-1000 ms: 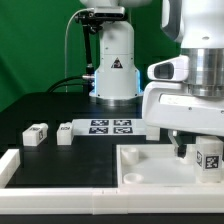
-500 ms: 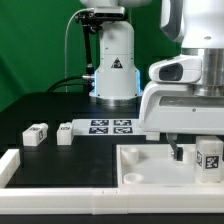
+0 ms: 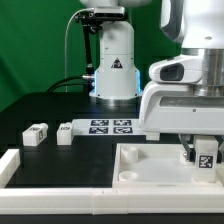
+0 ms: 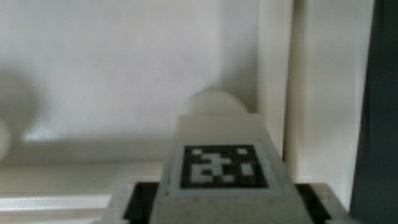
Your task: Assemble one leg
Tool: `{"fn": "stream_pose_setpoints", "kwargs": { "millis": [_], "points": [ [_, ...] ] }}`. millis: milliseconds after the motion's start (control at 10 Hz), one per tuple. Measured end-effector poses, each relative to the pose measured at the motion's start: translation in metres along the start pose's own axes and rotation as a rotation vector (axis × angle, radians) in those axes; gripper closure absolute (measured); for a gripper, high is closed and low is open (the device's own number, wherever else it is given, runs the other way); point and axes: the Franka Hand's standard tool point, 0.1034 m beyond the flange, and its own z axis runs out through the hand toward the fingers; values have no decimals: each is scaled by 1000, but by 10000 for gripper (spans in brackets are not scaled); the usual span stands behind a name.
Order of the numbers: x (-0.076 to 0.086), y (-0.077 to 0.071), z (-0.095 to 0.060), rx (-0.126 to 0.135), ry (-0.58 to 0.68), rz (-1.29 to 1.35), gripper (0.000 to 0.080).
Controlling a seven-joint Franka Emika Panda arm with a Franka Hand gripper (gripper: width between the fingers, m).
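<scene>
My gripper (image 3: 200, 157) is shut on a leg (image 3: 206, 152), a small white block with a black-and-white tag. It holds the leg low over the right part of the large white panel (image 3: 150, 165); I cannot tell whether they touch. In the wrist view the leg (image 4: 222, 140) fills the middle, tag facing the camera, with dark fingers (image 4: 143, 203) on either side of it, and the white panel (image 4: 107, 90) lies behind. Two more legs (image 3: 36, 134) (image 3: 66, 131) lie on the black table at the exterior view's left.
The marker board (image 3: 110, 126) lies flat behind the panel. The robot's white base (image 3: 115, 70) stands at the back. A white rail (image 3: 60, 190) runs along the front edge and up the left side.
The held leg has shifted slightly toward the exterior view's left over the panel. The two loose legs have not moved.
</scene>
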Motion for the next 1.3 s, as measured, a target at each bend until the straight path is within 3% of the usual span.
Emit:
{"fn": "stream_pose_setpoints", "kwargs": {
  "millis": [400,1000,1300],
  "points": [
    [0,8,1,-10,1,389,526],
    [-17,60,-2,-191,-12,1035,510],
    [-20,64,-1,-209,-19,1075,503]
  ]
}}
